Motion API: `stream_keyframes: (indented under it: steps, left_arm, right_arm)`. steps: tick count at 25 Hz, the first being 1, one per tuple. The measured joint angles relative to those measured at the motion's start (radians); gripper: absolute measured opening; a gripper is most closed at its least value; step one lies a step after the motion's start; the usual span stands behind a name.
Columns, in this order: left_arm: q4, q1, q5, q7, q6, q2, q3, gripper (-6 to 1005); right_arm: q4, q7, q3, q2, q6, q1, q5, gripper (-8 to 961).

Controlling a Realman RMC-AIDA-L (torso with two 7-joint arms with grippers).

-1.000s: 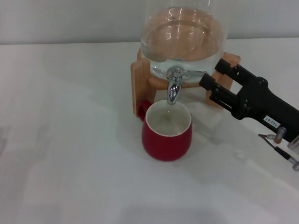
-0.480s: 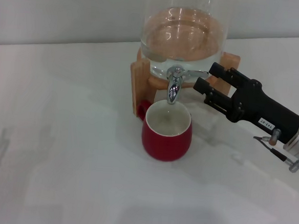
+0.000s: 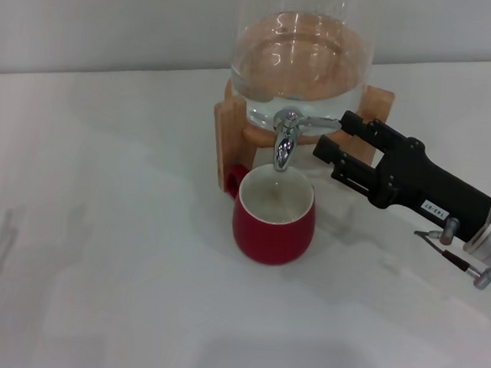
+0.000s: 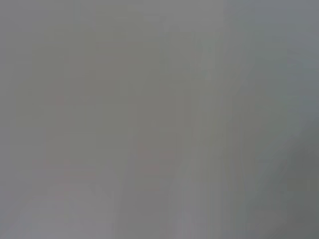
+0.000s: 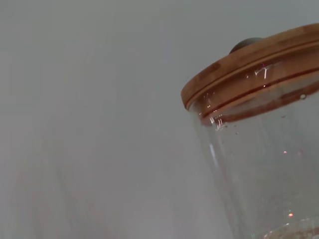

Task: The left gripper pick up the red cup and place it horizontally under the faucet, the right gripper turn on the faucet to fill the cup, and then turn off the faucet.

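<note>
Now the right gripper is closing in on the faucet, having slid leftward over the last second. Its two black fingers are spread open, and the upper fingertip is sitting just beside the tip of the chrome lever. The red cup is standing upright on the white table, directly beneath the spout, with its handle turned toward the wooden stand. I am seeing no stream of water falling yet. The glass jar above is holding water. By my reading, the cup is already placed and the faucet is about to be opened. The left gripper is not showing anywhere.
</note>
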Motion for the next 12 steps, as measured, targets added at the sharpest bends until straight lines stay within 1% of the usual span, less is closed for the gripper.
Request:
stream_keyframes:
  steps: [12]
  left_arm:
    - [0.001, 0.000, 0.000, 0.000, 0.000, 0.001, 0.002, 880]
  right_arm:
    - [-0.002, 0.016, -0.028, 0.002, -0.020, -0.006, -0.001, 707]
